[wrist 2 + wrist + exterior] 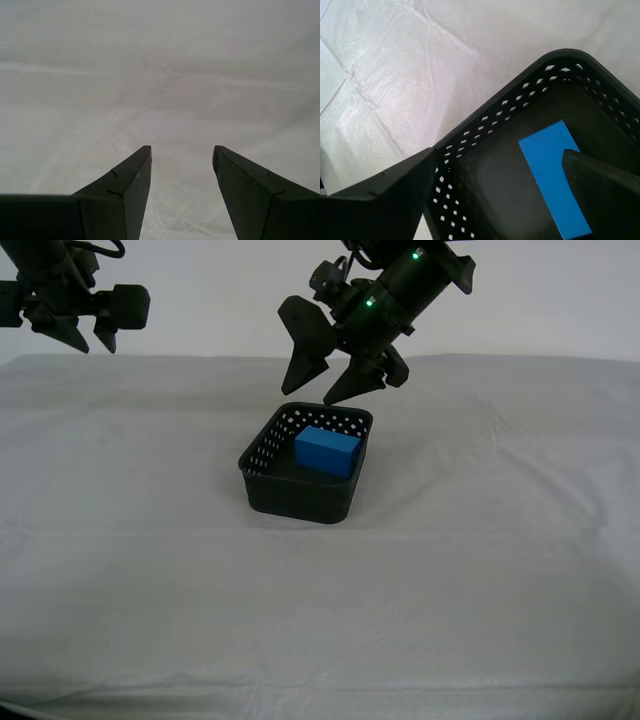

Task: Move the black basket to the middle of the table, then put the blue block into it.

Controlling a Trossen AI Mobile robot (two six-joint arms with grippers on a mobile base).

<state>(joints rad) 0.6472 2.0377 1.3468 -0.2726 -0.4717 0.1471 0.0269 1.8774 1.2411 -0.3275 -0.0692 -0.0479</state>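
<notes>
Two robot hands hung above the worktop point(480, 570). The blue block point(327, 451) lay inside the black basket point(300, 495), mid-worktop. The first hand point(328, 380) hovered spread and empty over the rim; dipping could snag it. The second hand point(88, 338) was spread, empty.

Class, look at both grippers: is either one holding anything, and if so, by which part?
Nothing is held. My first gripper hangs open above the basket, where the block lies free. My second gripper is open over bare table.
</notes>
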